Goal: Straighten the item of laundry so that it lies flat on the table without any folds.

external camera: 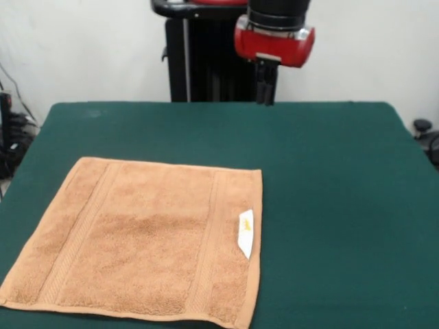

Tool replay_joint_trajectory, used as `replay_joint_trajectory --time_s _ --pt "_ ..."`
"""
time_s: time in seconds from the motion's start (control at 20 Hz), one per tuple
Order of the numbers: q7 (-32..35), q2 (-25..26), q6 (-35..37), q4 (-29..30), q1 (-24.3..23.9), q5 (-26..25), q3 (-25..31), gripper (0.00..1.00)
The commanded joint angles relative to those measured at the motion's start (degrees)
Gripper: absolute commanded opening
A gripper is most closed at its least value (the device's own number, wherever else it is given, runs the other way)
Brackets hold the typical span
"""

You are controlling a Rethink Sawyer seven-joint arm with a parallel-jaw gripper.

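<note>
The light orange-tan terry towel [140,240] lies spread flat on the dark green table [329,178], at the near left of the front view. Woven band stripes run near its left and right edges, and a small white label [245,233] lies near its right edge. No folds show, though its near edge reaches the picture's bottom. My gripper [265,86] hangs from the red wrist at the top, above the table's far edge, well away from the towel and holding nothing. Its dark fingers look close together.
The black robot pedestal [206,62] stands behind the table's far edge. Cables and dark equipment [10,137] sit beyond the left edge, and a dark object [424,130] beyond the right edge.
</note>
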Motion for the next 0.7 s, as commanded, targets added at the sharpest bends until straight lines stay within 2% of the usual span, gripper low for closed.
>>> replay_joint_trajectory --time_s 0.05,0.3,0.7 --pt "7.9 2.4 8.3 -9.2 2.0 -0.3 0.9 0.0" --pt "8.6 3.6 9.7 -11.9 2.6 0.4 1.8 0.0" --pt "6.3 5.4 13.8 -17.6 0.7 -0.2 2.9 0.0"
